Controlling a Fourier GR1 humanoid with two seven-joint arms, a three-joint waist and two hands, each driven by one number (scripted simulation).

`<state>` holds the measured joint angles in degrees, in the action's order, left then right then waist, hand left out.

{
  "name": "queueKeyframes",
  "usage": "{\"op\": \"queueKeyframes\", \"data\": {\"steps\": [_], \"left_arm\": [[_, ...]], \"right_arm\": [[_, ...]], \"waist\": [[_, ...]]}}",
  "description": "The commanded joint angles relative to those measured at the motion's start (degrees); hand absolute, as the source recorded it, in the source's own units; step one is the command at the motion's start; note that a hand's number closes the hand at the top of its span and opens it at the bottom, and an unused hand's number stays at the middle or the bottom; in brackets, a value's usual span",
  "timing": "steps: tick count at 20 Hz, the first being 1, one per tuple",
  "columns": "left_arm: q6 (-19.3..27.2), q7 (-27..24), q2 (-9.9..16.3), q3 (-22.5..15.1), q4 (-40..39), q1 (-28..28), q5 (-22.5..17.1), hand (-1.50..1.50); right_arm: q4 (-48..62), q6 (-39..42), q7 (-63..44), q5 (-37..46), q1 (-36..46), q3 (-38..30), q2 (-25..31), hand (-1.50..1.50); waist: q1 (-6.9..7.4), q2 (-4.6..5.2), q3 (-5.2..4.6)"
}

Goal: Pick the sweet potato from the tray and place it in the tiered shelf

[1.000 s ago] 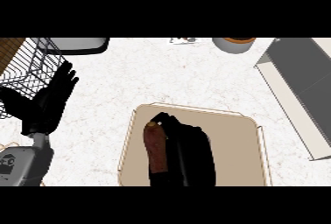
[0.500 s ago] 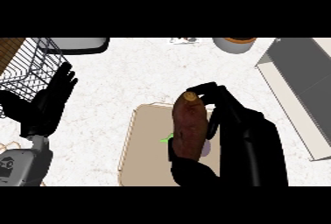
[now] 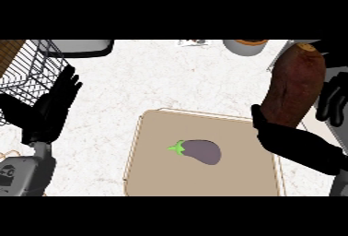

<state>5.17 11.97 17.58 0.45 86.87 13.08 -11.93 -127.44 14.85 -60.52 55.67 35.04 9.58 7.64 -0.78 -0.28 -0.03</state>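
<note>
Head view. I have the sweet potato [image 3: 293, 87] off the tray [image 3: 204, 184] and held up at the right side of the view, well above the surface [image 3: 170, 78]. My right robot hand [image 3: 292, 140] is curled round its lower end: the thumb shows on the near left of the tuber, and dark fingers [image 3: 334, 101] wrap its right side. The potato stands nearly upright, and most of its length sticks out above the grip.

Risks, as I judge them. The hold is low on a long tuber, so it could pivot or slip during the carry. The tiered shelf is at the right of the view, close to the potato, so the carry is short. My left robot hand [image 3: 51, 108] rests open, fingers up, just beside the wire basket, out of the way of the approach. The path to the shelf leads away from the eggplant [image 3: 202, 151] lying on the tray. The shelf's edge could catch the protruding end on entry. I cannot tell which tier is free.
</note>
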Motion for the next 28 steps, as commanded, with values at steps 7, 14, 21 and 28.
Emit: {"op": "queueKeyframes", "data": {"steps": [7,14,21,28], "left_arm": [[-1.21,1.55,0.62,1.66,-0.27,1.19,-0.40,0.00],[-0.23,2.88,0.02,1.76,1.39,1.82,1.18,0.00],[-1.68,-0.02,-2.58,1.16,1.53,-1.16,2.82,0.00],[-0.70,1.86,-4.10,1.69,-2.01,4.55,4.19,0.00]], "right_arm": [[-0.54,6.87,2.24,-14.02,-4.09,-24.31,7.76,1.50],[-0.08,8.32,11.77,-25.26,-12.23,-41.21,13.93,1.50],[13.65,1.41,21.88,-24.63,-12.73,-42.80,16.61,1.50],[21.22,1.18,33.48,-29.72,-18.38,-49.52,20.80,1.50]], "waist": [[0.18,0.14,0.08],[-0.07,0.08,0.11],[0.95,0.27,0.05],[0.59,0.31,0.05]]}}
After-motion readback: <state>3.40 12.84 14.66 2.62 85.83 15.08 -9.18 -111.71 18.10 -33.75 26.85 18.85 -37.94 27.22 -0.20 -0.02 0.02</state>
